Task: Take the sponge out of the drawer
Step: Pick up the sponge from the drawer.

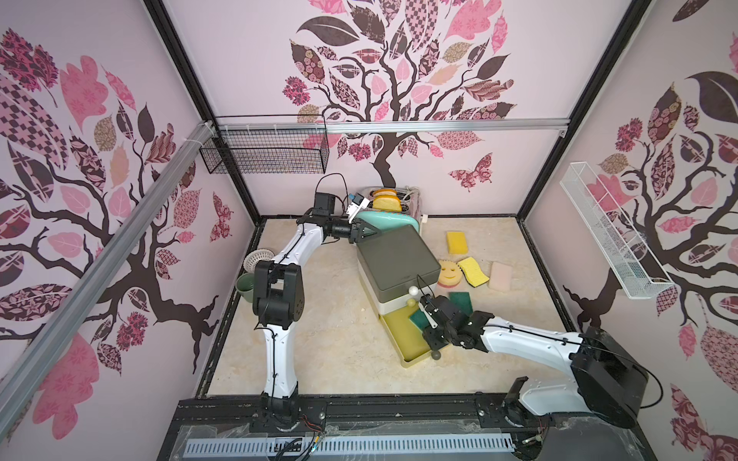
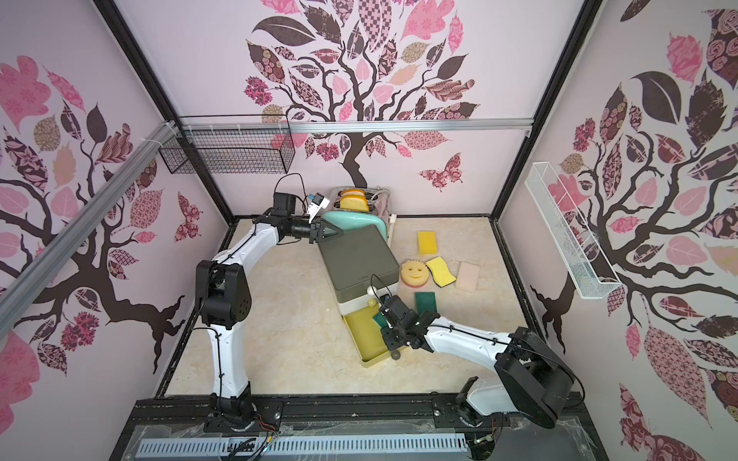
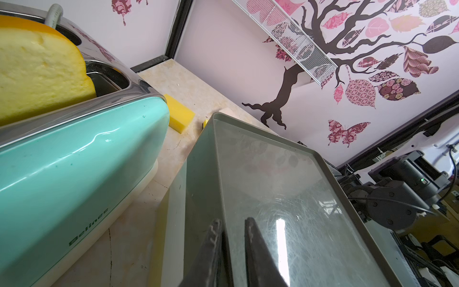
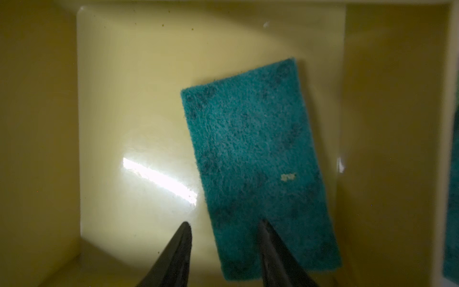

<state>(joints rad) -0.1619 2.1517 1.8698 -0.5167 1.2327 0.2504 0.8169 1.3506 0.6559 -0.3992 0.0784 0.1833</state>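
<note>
With the box [image 1: 395, 255] clamped still at 11 o'clock by left fingers [image 3: 212, 248], right fingers [image 4: 177, 256] are held apart over the sponge [image 4: 253, 149].

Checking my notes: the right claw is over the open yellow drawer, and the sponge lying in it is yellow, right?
No, the sponge in the open yellow drawer is dark green, not yellow; the right wrist view shows it. The right claw is over that drawer.
</note>
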